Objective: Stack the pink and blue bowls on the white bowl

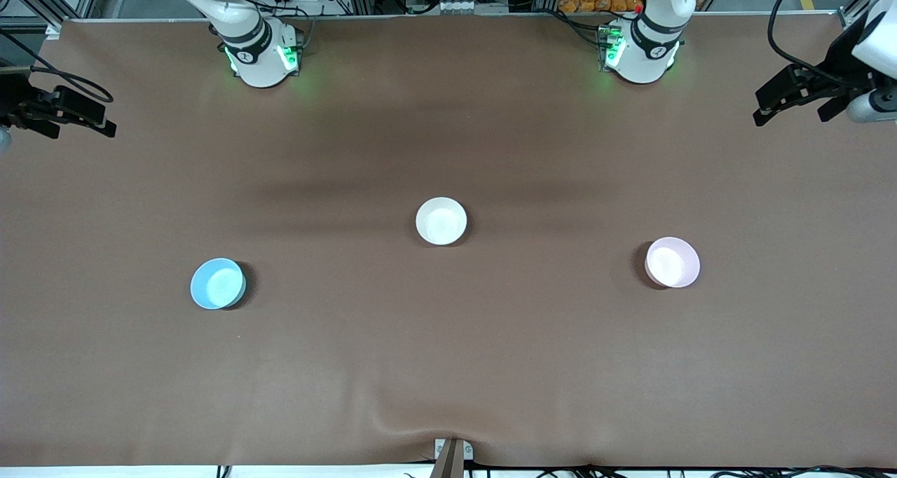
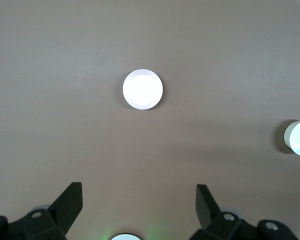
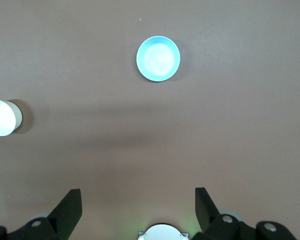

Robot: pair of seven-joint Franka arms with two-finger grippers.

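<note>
1. Between the two grippers, mid-table, sits the white bowl (image 1: 441,221), upright and bare inside; nothing is stacked on it yet.
2. Toward the left arm's end stands the pink bowl (image 1: 672,261), well below the left gripper (image 2: 139,200) and ahead of its fingertips in the left wrist view, with the white bowl showing at that view's edge.
3. Toward the right arm's end stands the blue bowl (image 1: 218,283), likewise ahead of and well below the right gripper (image 3: 138,200).
4. Both grippers hang high over the table (image 1: 448,366) edges near their own ends, fingers spread wide and holding nothing.
5. Likely risks: glossy, thin rims may slip from a two-finger pinch; a descent off the rim could push a bowl along the brown cloth; both arms heading for the white bowl together could collide, and an off-centre release could leave a bowl tilted.
</note>
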